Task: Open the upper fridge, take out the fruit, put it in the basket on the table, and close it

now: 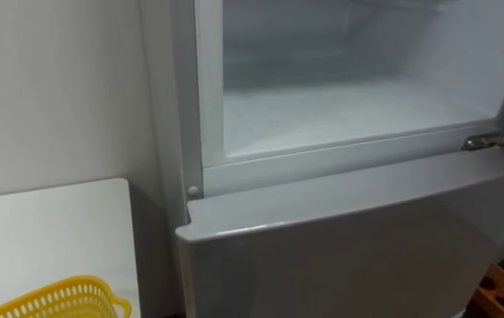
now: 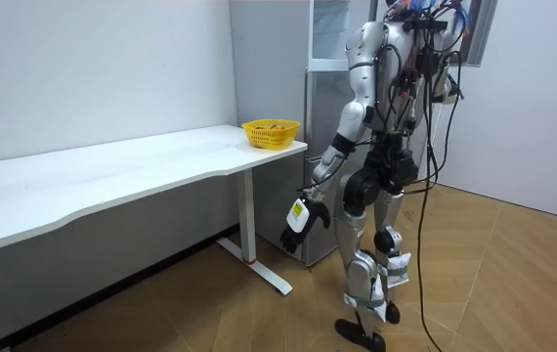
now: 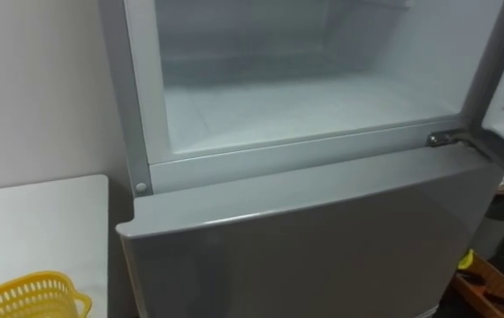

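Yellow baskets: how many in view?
1. The yellow basket sits at the end of the white table nearest the fridge. Others could be hidden outside the views.

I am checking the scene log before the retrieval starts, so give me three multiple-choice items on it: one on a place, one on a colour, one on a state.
1. Where does the basket stand?
A. on the floor
B. on the white table
C. on a wall hook

2. What colour is the basket?
A. blue
B. red
C. yellow

3. The upper fridge compartment is:
A. open
B. shut
C. covered by a cloth

Answers:
1 B, since the room view shows the basket at the table's end next to the fridge.
2 C, since its mesh is yellow in both eye views and the room view.
3 A, since its pale interior shows above the shut lower door.
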